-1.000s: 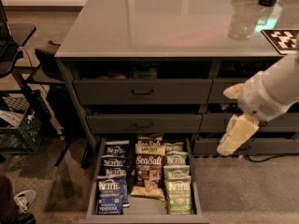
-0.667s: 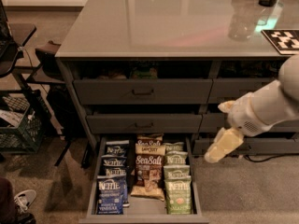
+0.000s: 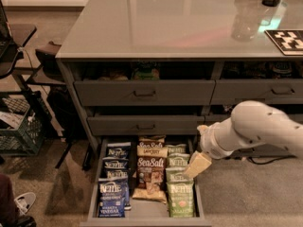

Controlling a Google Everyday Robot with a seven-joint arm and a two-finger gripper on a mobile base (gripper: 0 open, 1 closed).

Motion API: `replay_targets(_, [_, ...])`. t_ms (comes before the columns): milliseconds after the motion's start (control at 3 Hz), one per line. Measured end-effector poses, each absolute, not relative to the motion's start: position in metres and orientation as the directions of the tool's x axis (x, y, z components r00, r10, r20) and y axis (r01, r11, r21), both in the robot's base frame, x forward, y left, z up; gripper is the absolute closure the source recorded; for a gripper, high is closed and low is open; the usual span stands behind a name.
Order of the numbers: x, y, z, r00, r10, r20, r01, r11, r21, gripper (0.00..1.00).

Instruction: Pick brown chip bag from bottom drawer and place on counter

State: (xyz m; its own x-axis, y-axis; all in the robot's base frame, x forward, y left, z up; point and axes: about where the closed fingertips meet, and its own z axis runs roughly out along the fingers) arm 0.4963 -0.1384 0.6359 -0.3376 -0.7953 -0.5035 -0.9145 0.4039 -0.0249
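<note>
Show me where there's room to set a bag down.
The counter is bare from its left edge to the clear container. The bottom drawer is crowded: bags flank the brown chip bag. The gripper hangs by the green bags.

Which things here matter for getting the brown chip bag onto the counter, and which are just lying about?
Job: brown chip bag, middle row of the bottom drawer; counter; gripper, over the drawer's right side.
Lying about: blue Kettle bags; green Kettle bags; dark crate on the floor; checkered marker.
</note>
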Motion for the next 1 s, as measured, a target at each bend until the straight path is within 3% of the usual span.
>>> replay_targets(333, [0.513, -0.111, 0.588, -0.283, -0.806, -0.519, -0.934, 0.354, -0.039, 0.00])
replay_targets(1000, [0.525, -0.112, 0.559, -0.308, -0.799, -0.517, -0.925, 0.379, -0.034, 0.00])
